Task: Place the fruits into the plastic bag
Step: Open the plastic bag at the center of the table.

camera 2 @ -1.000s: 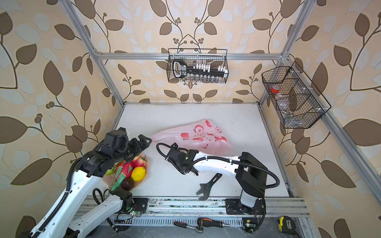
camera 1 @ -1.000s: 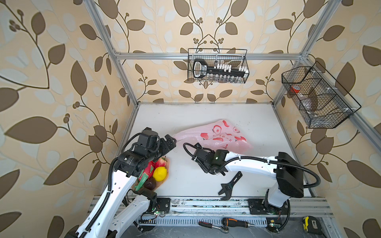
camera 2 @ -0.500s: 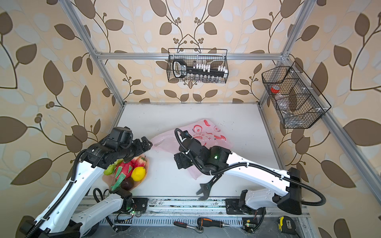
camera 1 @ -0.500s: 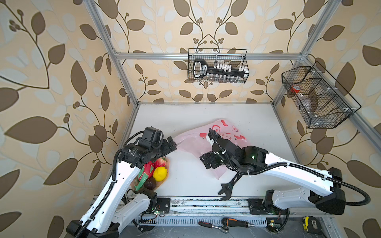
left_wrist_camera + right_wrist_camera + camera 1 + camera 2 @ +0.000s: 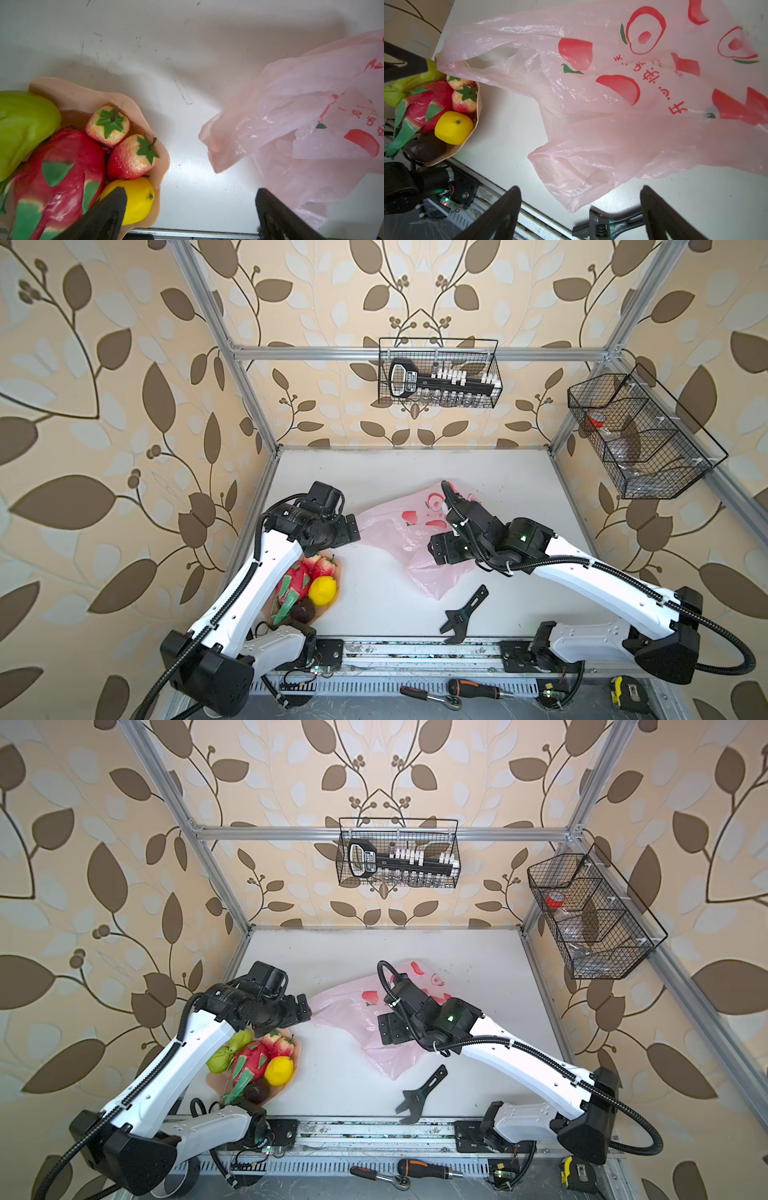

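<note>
The fruits sit heaped on a peach plate (image 5: 163,164) at the front left: a yellow lemon (image 5: 322,590), a red-pink dragon fruit (image 5: 296,578), two strawberries (image 5: 128,158), a dark purple fruit (image 5: 425,147) and a green piece (image 5: 226,1054). The crumpled pale pink plastic bag (image 5: 399,531) lies mid-table. My left gripper (image 5: 191,190) hangs open and empty over bare table between the plate and the bag's edge (image 5: 209,141). Above the bag's near end (image 5: 571,187), my right gripper (image 5: 580,188) is open, holding nothing.
A dark adjustable wrench (image 5: 463,612) lies on the table just in front of the bag. Wire baskets hang on the back wall (image 5: 438,373) and the right wall (image 5: 640,435). A screwdriver (image 5: 478,689) and a tape measure (image 5: 629,691) lie past the front rail.
My right arm has risen higher above the bag's near edge, and its jaws have widened. The bag now lies crumpled, stretched toward the front. The left gripper shifted slightly.
</note>
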Available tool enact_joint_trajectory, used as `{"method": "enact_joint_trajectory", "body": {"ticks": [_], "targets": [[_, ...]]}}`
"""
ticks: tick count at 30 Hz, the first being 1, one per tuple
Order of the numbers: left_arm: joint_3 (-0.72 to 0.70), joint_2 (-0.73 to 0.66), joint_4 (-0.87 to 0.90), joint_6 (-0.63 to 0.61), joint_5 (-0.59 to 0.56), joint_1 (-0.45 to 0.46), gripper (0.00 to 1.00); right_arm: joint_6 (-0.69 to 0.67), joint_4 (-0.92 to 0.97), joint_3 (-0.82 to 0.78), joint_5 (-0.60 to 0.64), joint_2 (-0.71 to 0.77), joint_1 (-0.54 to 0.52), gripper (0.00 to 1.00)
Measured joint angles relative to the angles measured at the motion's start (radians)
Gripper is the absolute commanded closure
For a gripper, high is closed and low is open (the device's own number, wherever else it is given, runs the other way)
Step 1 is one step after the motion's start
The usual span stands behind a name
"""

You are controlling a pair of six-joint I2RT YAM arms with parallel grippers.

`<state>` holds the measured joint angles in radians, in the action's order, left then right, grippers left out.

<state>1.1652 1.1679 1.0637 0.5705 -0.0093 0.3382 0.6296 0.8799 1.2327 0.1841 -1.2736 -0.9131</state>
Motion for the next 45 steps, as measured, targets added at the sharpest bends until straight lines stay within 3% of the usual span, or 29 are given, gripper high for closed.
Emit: {"method": "enact_joint_trajectory", "body": {"ticks": [5, 14, 19, 24, 32, 39, 43, 44, 45], "targets": [[0.011, 0.065, -0.013, -0.045, -0.003, 0.0, 0.01, -0.039, 0.002, 0.004, -0.013, -0.023, 0.002, 0.1], [-0.011, 0.088, -0.08, -0.071, 0.037, -0.048, 0.01, -0.2, 0.005, 0.113, 0.018, -0.228, -0.029, 0.1], [-0.045, 0.129, -0.156, -0.073, 0.101, -0.111, 0.03, -0.231, -0.006, 0.206, 0.1, -0.358, -0.1, 0.1], [-0.045, 0.173, -0.224, -0.08, 0.195, -0.113, 0.09, -0.23, -0.024, 0.237, 0.184, -0.432, -0.143, 0.1], [-0.067, 0.193, -0.285, -0.081, 0.272, -0.113, 0.2, -0.23, -0.074, 0.239, 0.364, -0.528, -0.14, 0.11], [-0.087, 0.191, -0.302, -0.074, 0.29, -0.113, 0.23, -0.23, -0.142, 0.24, 0.432, -0.625, -0.114, 0.12], [-0.1, 0.188, -0.306, -0.07, 0.29, -0.113, 0.25, -0.223, -0.159, 0.24, 0.496, -0.645, -0.111, 0.18], [-0.101, 0.188, -0.306, -0.069, 0.29, -0.113, 0.25, -0.225, -0.163, 0.24, 0.514, -0.645, -0.11, 0.26], [-0.103, 0.188, -0.307, -0.068, 0.29, -0.113, 0.26, -0.222, -0.175, 0.236, 0.545, -0.645, -0.109, 0.42]]}}
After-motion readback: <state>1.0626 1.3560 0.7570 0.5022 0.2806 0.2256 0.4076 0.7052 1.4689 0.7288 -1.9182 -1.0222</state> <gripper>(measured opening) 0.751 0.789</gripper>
